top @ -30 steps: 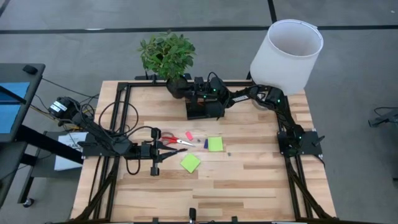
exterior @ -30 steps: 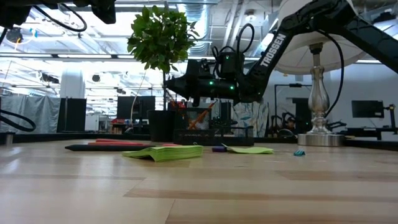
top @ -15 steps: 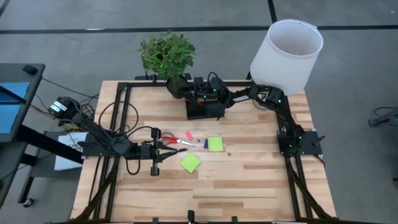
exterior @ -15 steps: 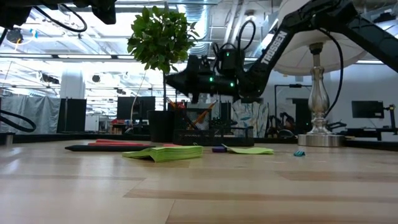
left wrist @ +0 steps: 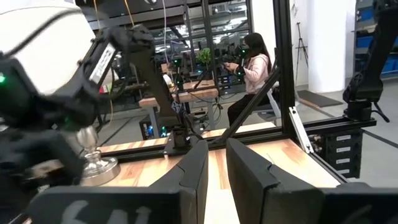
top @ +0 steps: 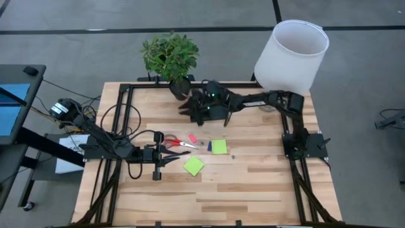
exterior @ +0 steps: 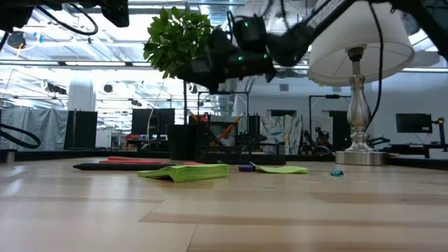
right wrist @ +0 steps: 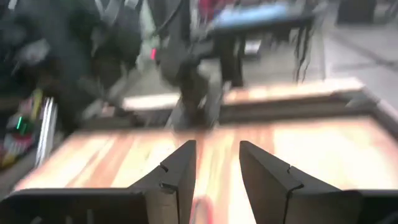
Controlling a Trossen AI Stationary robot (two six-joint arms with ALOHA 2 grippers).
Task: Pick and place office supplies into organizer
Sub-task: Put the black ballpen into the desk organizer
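Observation:
The dark organizer (exterior: 234, 145) stands at the table's far middle, with orange pencils (exterior: 224, 131) upright in it. In the high view my right arm covers most of it. My right gripper (top: 185, 107) (right wrist: 214, 162) hangs open above the organizer's left side, with nothing between its fingers. Red-handled scissors (top: 180, 142), a pink piece (top: 192, 137), a blue piece (top: 209, 145) and two lime-green sticky-note pads (top: 219, 147) (top: 193, 166) lie flat on the table. My left gripper (top: 168, 147) (left wrist: 216, 155) stays beside the scissors' handles, a narrow gap between its fingers and nothing in it.
A potted plant (top: 169, 56) stands at the far edge, left of the organizer. A lamp with a white shade (top: 291, 47) stands at the far right corner. Black frame rails (top: 126, 120) run along the table's sides. Bare wood lies toward the near edge (top: 253, 190).
My right gripper has risen from just over the organizer and swung toward the table's near edge, tipping up from a downward slant to nearly level. The supplies on the table have stayed where they were.

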